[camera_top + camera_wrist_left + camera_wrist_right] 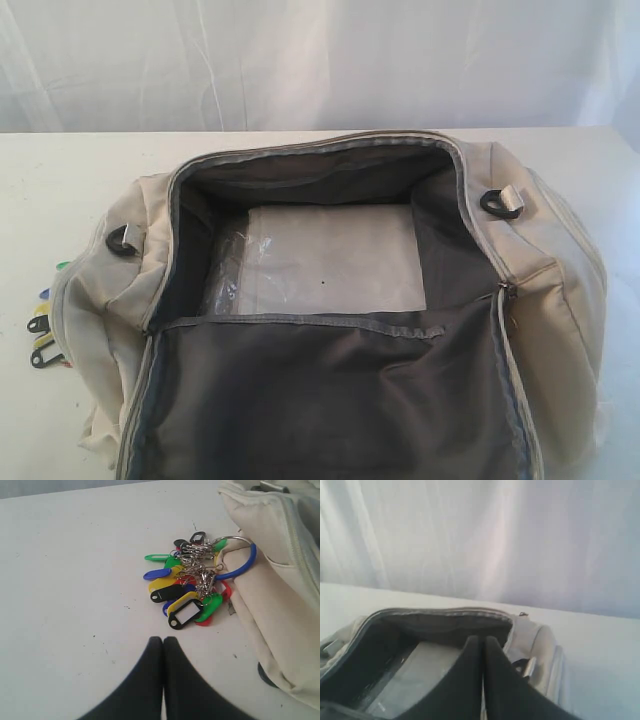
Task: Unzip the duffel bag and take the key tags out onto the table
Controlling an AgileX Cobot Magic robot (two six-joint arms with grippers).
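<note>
My left gripper [163,641] has its two black fingers pressed together with nothing between them. It hangs over the broad white tabletop [75,580], its tips near the bunch of small plastic key tags [186,587] in green, blue, yellow, red and black, but clear of them. My right gripper [481,641] is closed in the same way and is also empty. It is raised in front of the large cream fabric duffel bag [535,640] and touches neither cloth nor zipper.

The tags lie on the table just beside the end of the bag. Their blue ring [246,562] rests against the cream side, and one tag shows a white paper window. In the exterior view they peep out at the bag's left end [42,322].

The bag [560,300] is unzipped, with its dark grey lined lid [330,400] folded back toward the camera. All I can see inside is a pale flat panel under clear plastic [330,260].

I judge both steps done: the zip is open and the tags are out on the table. Nothing seems left for me to do except draw my arms clear.
</note>
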